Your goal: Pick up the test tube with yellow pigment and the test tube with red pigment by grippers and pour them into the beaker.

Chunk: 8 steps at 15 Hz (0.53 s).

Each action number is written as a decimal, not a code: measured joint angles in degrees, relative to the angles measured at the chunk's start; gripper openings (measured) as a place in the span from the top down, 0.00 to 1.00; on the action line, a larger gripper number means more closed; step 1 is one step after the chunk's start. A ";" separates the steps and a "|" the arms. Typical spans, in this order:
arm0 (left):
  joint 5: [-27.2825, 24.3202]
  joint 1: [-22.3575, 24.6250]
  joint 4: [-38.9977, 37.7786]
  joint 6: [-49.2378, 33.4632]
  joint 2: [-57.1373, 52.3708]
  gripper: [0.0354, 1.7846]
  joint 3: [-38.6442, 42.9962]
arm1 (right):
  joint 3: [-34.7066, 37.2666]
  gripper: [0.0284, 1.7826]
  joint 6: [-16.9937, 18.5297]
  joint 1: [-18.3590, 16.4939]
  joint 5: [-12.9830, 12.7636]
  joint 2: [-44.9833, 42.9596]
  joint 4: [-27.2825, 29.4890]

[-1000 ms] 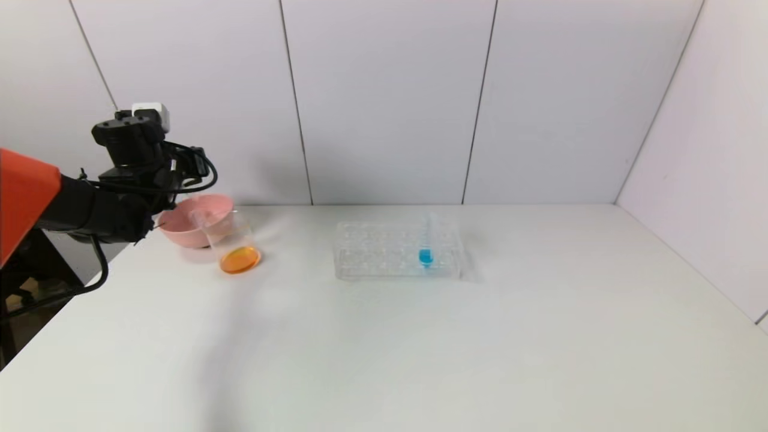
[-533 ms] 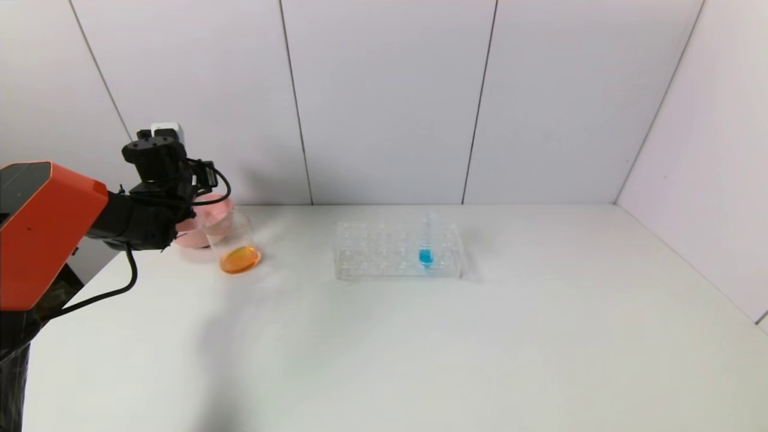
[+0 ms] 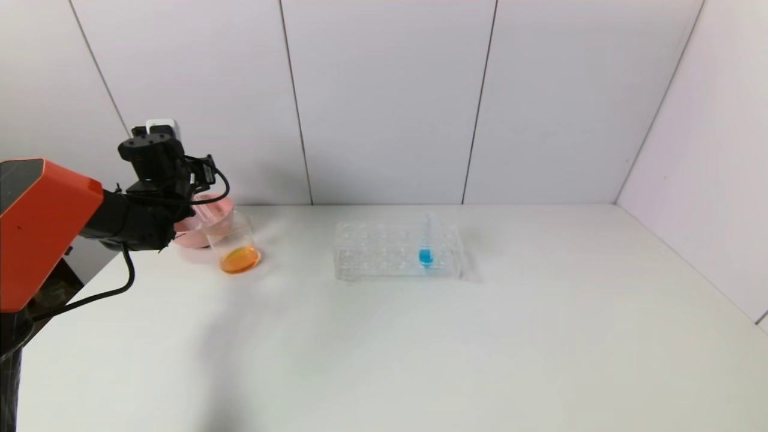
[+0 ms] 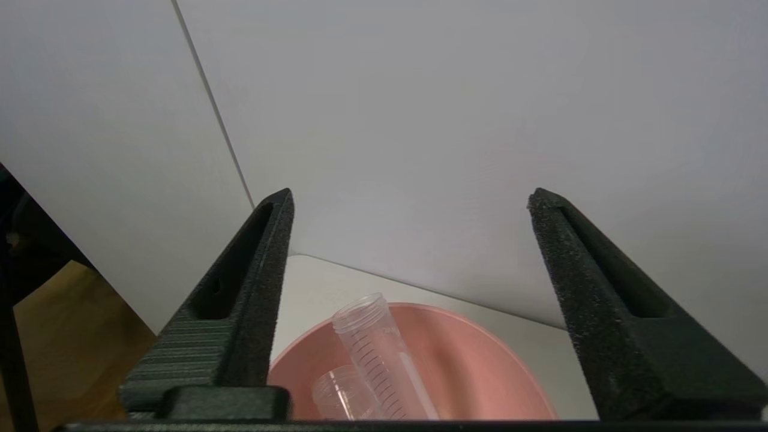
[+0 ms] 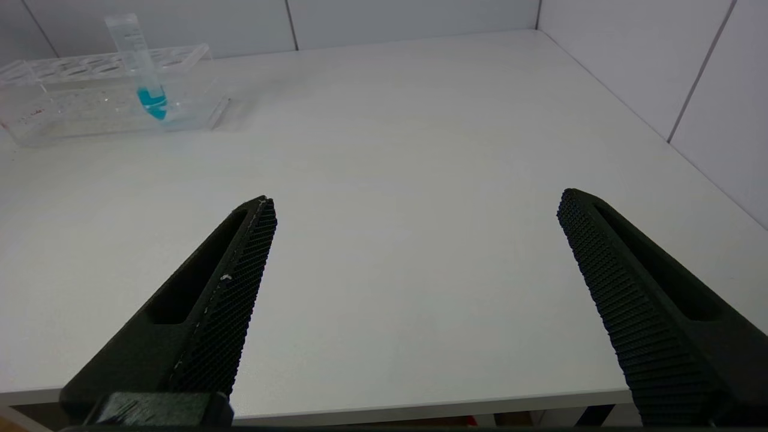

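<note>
Bowl (image 3: 207, 223) behind beaker (image 3: 233, 243) — rack (image 3: 384, 252) well apart.

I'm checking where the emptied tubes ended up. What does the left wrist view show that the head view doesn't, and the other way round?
Only the left wrist view shows two empty clear tubes lying in the pink bowl, and the left gripper open, holding nothing.

Only the head view shows the beaker with orange liquid at its bottom beside the bowl, and the tube rack holding the blue tube.

Both show the pink bowl at the table's far left corner, and the white wall.
</note>
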 joint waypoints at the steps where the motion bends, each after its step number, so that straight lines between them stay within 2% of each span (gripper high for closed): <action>1: -0.09 -0.09 0.07 -0.04 -1.51 0.12 1.34 | 0.00 0.04 0.00 0.00 0.00 0.00 -0.02; 3: -0.80 -0.30 0.73 -0.22 -5.96 0.04 4.82 | 0.00 0.04 0.00 0.00 0.00 0.00 -0.02; 5: -3.32 -0.72 1.89 -0.41 -11.72 0.01 9.45 | 0.00 0.04 0.00 0.00 0.00 0.00 -0.02; 8: -11.97 -0.89 3.00 -1.06 -21.58 0.01 20.31 | 0.00 0.04 0.00 0.00 0.00 0.00 -0.02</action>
